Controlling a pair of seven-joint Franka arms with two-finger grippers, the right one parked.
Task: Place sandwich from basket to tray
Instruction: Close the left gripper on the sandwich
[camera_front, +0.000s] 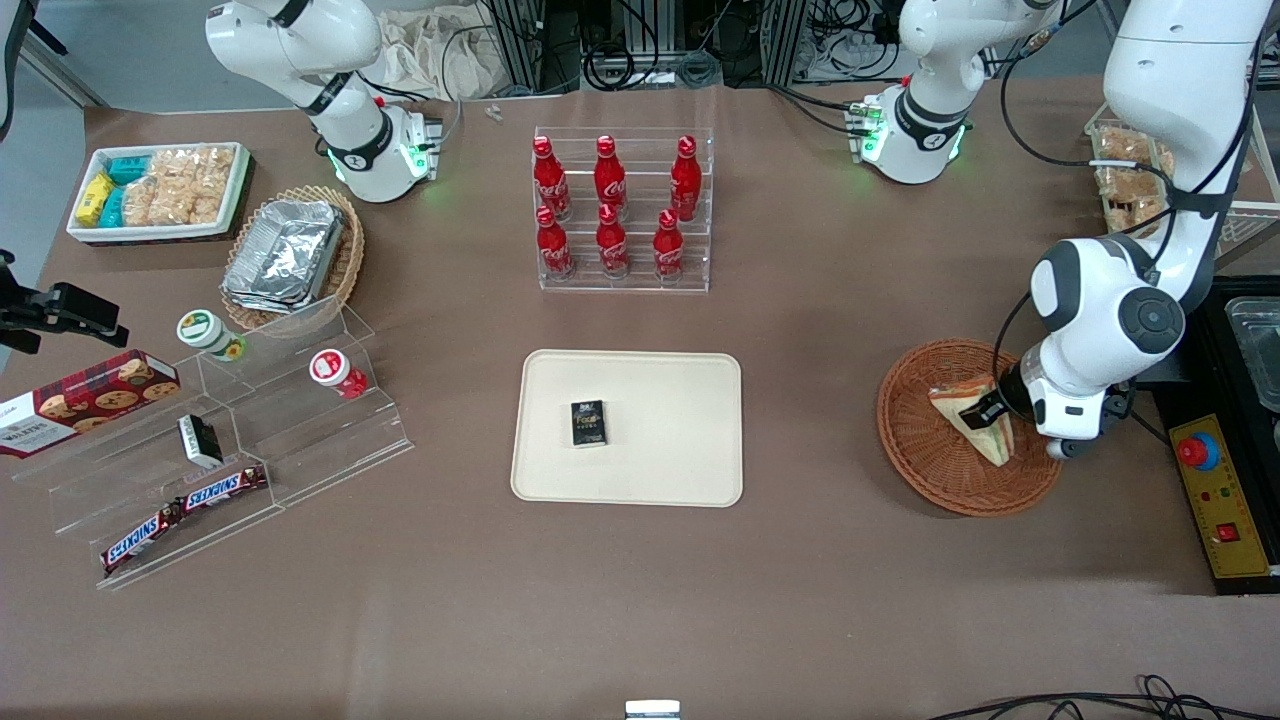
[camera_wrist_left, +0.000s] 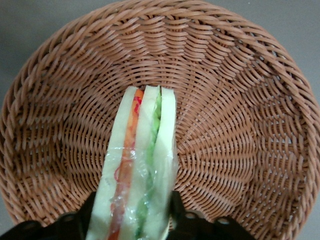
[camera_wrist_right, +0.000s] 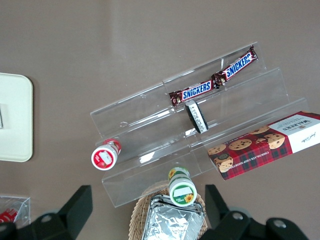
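The sandwich (camera_front: 993, 443), a clear-wrapped wedge of pale bread with orange-red and green filling, stands on edge in the reddish-brown wicker basket (camera_front: 905, 430) toward the working arm's end of the table. My gripper (camera_front: 985, 412) is down in the basket, with a black finger pressed on each flat side of the wedge. The left wrist view shows the sandwich (camera_wrist_left: 142, 165) running out from between the fingers (camera_wrist_left: 176, 210) over the basket's weave (camera_wrist_left: 240, 125). The cream tray (camera_front: 660, 450) lies mid-table, well apart from the basket; its edge shows in the right wrist view (camera_wrist_right: 12, 120).
A small black box (camera_front: 589, 423) lies on the tray. A clear rack of red cola bottles (camera_front: 622, 210) stands farther from the camera than the tray. A yellow control box with a red button (camera_front: 1215, 490) sits beside the basket. A clear stepped shelf (camera_front: 230, 450) holds snacks.
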